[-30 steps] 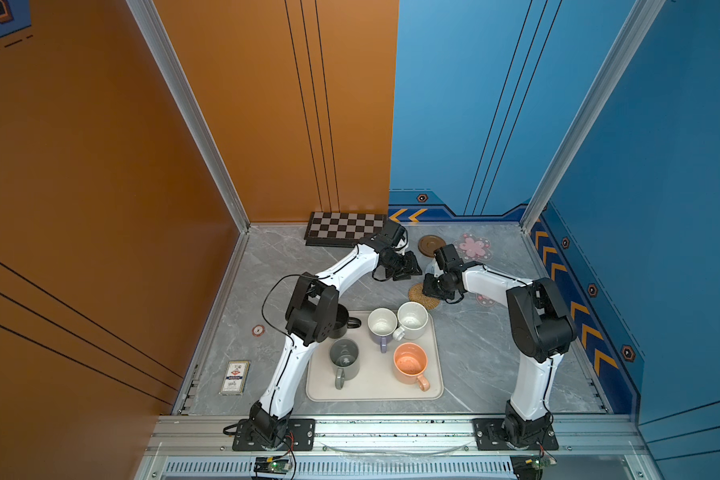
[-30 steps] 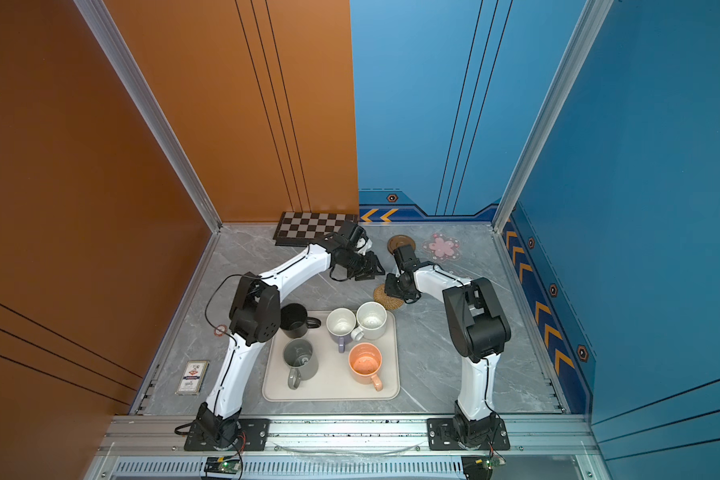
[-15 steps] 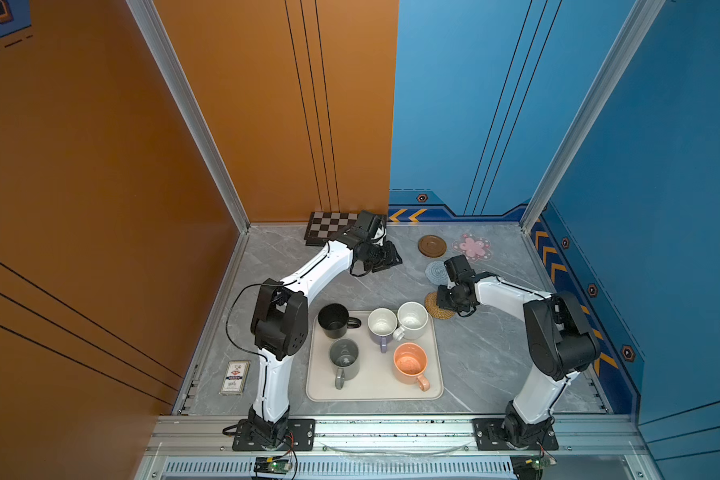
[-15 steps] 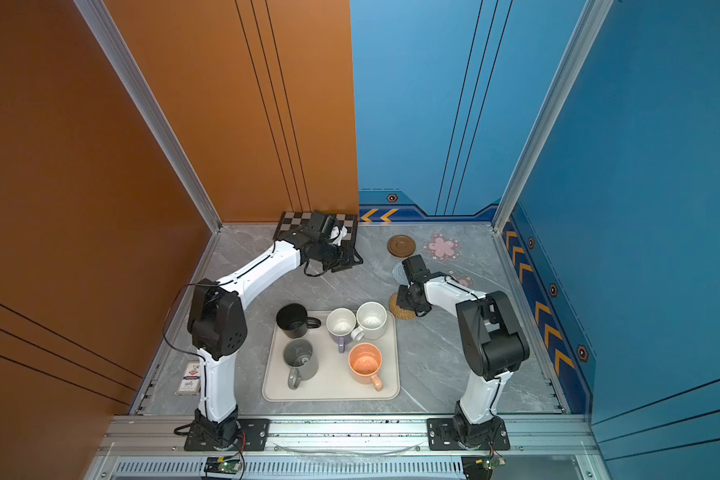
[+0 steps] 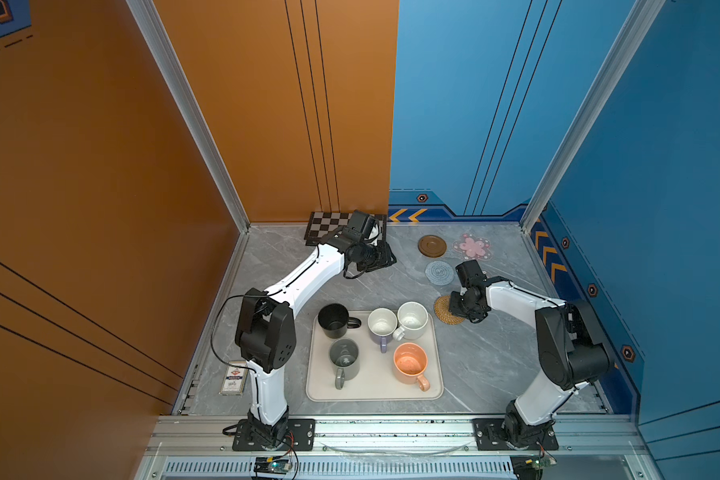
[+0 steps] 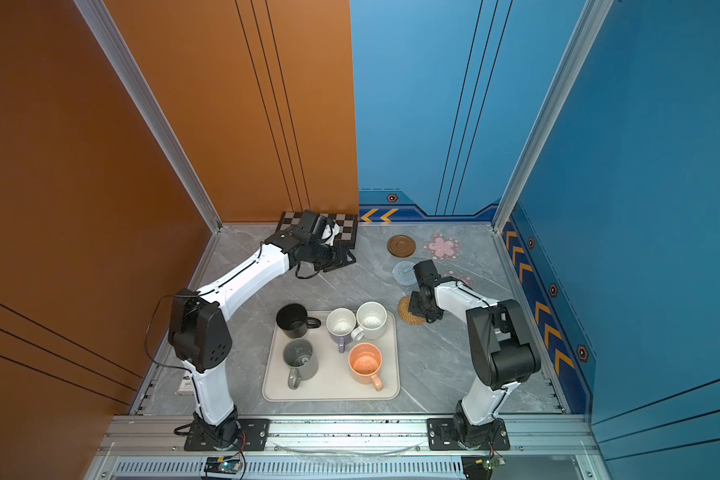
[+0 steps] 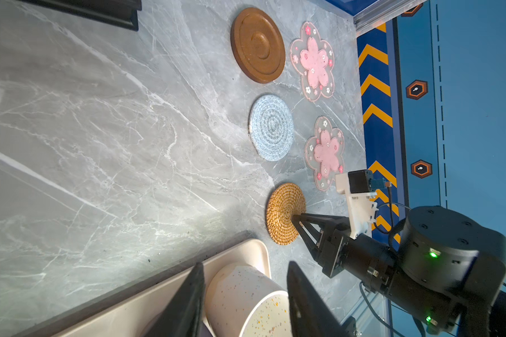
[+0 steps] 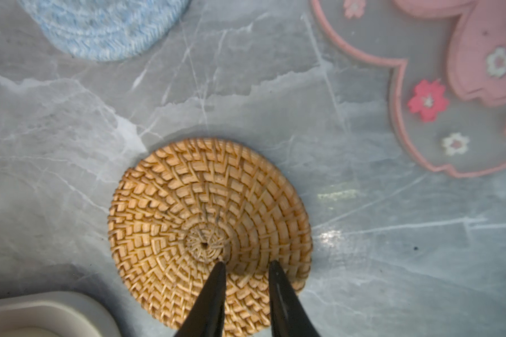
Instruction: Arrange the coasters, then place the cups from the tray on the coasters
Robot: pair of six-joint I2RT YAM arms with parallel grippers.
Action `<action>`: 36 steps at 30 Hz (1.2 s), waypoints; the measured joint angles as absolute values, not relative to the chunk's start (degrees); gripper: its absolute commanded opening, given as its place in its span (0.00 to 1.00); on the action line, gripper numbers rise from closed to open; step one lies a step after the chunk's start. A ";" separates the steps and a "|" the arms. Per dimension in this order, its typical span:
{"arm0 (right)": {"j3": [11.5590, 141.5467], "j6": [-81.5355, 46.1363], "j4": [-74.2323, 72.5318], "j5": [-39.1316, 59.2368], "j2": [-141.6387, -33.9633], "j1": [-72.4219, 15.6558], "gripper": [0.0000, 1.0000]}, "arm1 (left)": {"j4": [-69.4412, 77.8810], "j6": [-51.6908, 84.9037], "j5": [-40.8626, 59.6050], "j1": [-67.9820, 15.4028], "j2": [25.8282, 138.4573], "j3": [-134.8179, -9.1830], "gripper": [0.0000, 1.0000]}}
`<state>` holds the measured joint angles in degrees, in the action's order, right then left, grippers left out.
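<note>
Jaws on right gripper [image 8: 247, 265] narrowly parted, tips on rattan coaster [image 8: 187, 204] beside tray [image 5: 375, 392]; left gripper [image 7: 246, 267] spread, empty. Left wrist view shows second blossom coaster [image 7: 324, 151]; right arm [image 5: 516, 299] mostly hides it in top views.

Evenly bright, sharp top views; right wrist view blurs toward its edges, with glare on the tabletop [image 8: 330, 236].

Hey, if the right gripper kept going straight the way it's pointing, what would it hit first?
The woven rattan coaster: the right gripper points down at it, tips just off its centre and apparently touching, though contact is hard to confirm.
</note>
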<state>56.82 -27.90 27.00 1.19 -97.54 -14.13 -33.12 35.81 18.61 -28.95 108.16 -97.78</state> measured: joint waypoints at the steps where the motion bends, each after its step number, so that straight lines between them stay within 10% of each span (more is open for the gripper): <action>1: 56.82 -27.92 27.00 1.21 -97.54 -14.13 0.29 | -33.21 35.73 18.26 -28.95 107.61 -97.36 0.47; 36: 59.72 -25.71 43.07 -1.83 -59.29 -10.26 0.60 | -43.72 26.87 -8.62 -27.75 70.39 -67.11 0.61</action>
